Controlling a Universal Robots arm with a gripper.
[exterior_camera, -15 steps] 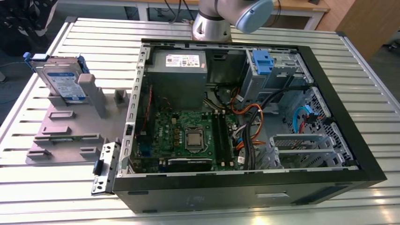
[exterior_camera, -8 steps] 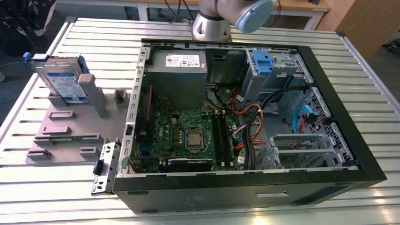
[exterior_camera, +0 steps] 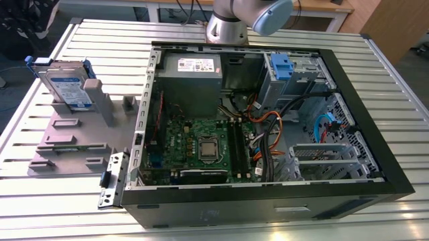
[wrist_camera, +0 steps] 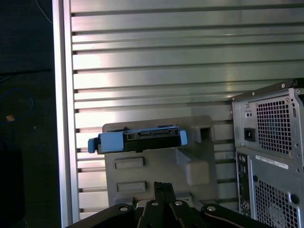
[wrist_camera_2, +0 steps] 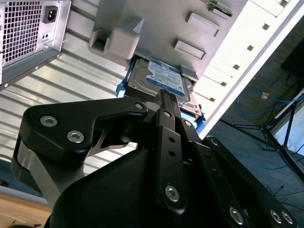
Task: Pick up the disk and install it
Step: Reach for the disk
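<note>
the arm (exterior_camera: 233,20) was cut off by the exterior view's upper edge, the disk (exterior_camera: 67,88) stood partly hidden behind a post of the grey holder (exterior_camera: 100,103), and in the second wrist view the gripper (wrist_camera_2: 164,95) covered the disk's near end.

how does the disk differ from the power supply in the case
The disk is thin and blue-framed; the power supply is a bulkier plain grey box. The disk stands on edge in the grey fixture outside the computer case; the power supply is mounted inside it. Both carry a label.
</note>
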